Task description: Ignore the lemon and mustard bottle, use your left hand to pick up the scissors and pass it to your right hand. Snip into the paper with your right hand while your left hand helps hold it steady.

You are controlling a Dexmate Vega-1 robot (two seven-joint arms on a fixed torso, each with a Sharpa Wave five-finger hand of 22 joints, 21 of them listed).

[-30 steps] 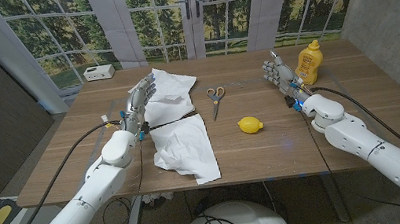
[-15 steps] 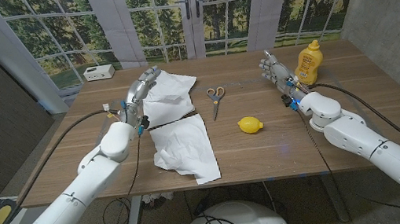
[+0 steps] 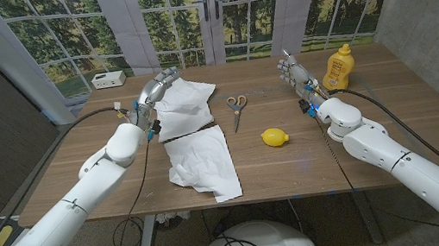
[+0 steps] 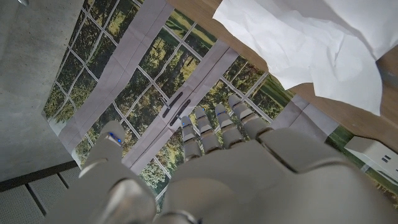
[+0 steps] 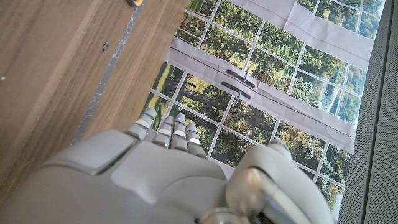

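Crinkly white paper [image 3: 195,135] sprawls over the left half of the wood-grain tabletop [image 3: 295,160], metal scissors [image 3: 236,107] beside it mid-table. Left hand [image 3: 158,88] and right hand [image 3: 292,73] both empty, fingers loosely apart.

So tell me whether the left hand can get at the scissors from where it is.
Probably yes. The left hand hovers open over the paper, and the scissors lie beside the sheet on bare table, nothing covering them.
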